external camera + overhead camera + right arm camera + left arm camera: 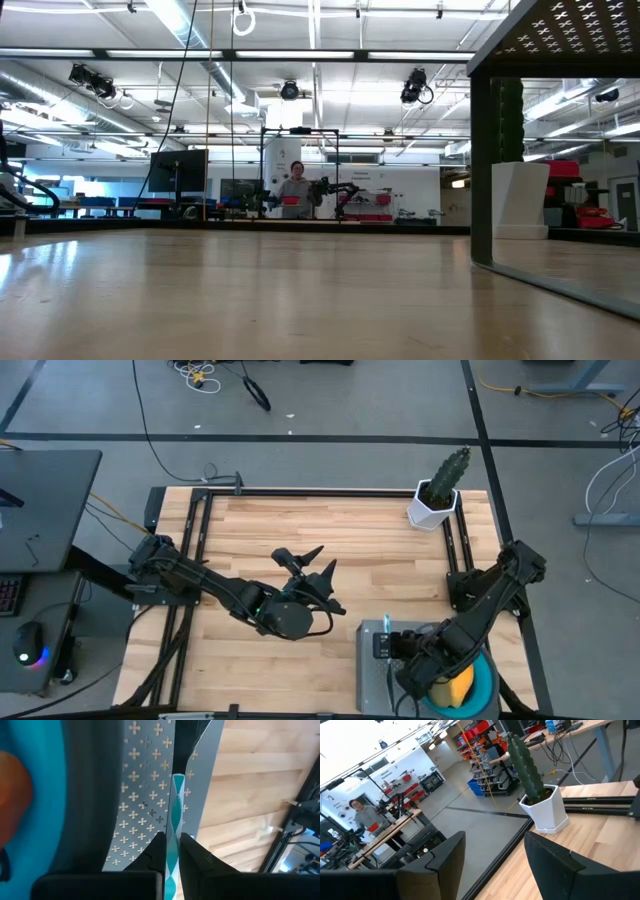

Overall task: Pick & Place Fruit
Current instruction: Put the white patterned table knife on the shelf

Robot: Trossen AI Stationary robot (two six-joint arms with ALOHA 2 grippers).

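Fruit shows as a yellow piece (459, 687) in the blue bowl (487, 678) at the near right corner of the worktop (300, 530), just beside the right hand (392, 645). An orange piece (14, 795) also lies in that bowl. The right hand is closed tight on a thin white-and-teal stick (173, 835), above the perforated grey tray (140, 795). The left hand (310, 560) hovers over the middle of the worktop, well apart from the fruit, fingers half open and holding nothing, pointing toward the cactus (525, 765) in its white pot (547, 812).

bare wooden tabletop (330, 530), cactus pot (433, 508) at far corner, perforated tray (375, 675) near edge
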